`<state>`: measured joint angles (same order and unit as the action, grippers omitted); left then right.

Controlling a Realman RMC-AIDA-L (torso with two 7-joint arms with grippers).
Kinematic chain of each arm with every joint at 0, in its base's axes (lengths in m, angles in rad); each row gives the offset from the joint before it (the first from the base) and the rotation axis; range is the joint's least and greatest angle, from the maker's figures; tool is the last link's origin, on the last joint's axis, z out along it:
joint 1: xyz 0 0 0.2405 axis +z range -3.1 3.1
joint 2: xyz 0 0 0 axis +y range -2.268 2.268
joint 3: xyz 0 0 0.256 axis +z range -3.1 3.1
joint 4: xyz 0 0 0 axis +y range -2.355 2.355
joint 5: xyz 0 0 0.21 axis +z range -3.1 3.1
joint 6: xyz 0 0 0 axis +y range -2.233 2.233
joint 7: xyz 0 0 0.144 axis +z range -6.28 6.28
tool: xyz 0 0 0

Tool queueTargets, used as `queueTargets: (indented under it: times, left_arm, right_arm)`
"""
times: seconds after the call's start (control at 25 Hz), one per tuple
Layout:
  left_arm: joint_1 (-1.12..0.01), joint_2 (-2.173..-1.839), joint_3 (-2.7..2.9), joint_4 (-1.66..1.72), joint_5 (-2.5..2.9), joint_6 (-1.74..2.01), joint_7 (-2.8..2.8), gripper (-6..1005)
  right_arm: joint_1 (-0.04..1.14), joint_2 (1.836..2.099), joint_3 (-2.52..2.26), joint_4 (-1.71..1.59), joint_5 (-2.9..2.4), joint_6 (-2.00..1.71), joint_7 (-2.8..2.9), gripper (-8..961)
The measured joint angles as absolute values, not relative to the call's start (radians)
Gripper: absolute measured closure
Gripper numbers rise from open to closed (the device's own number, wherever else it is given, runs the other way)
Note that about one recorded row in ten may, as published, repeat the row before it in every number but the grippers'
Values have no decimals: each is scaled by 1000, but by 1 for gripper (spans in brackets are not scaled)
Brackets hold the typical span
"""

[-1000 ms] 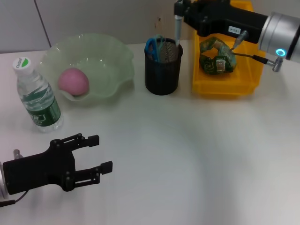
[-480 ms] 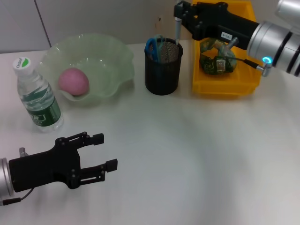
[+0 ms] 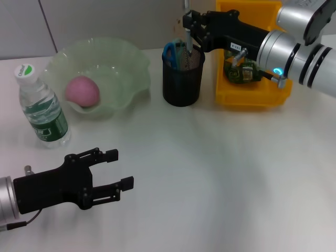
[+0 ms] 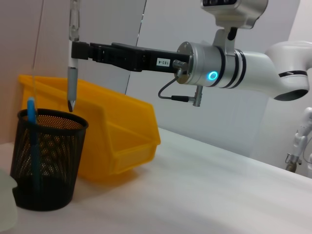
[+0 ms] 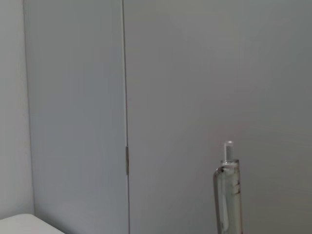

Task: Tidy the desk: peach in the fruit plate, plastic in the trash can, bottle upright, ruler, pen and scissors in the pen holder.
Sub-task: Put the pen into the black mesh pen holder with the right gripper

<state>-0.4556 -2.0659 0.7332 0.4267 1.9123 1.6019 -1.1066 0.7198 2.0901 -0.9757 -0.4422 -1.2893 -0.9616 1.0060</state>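
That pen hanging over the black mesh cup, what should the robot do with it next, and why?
Probably lower it straight down, then let go. The right pincer holds the pen upright, its tip just above the rim of the pen holder, so it is not yet inside. The left pincer rests open near the table's front edge, away from this.

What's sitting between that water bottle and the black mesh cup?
In the head view, the green fruit plate with the pink peach in it lies between the bottle and the pen holder.
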Motion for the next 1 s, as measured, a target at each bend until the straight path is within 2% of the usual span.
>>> queueTargets:
  times: [1.0]
  left_arm:
    - [-449,-2059,733,437,1908,1606,-1150,193]
  right_arm:
    - [770,2091,-1015,-332,-1236,-873,940,834]
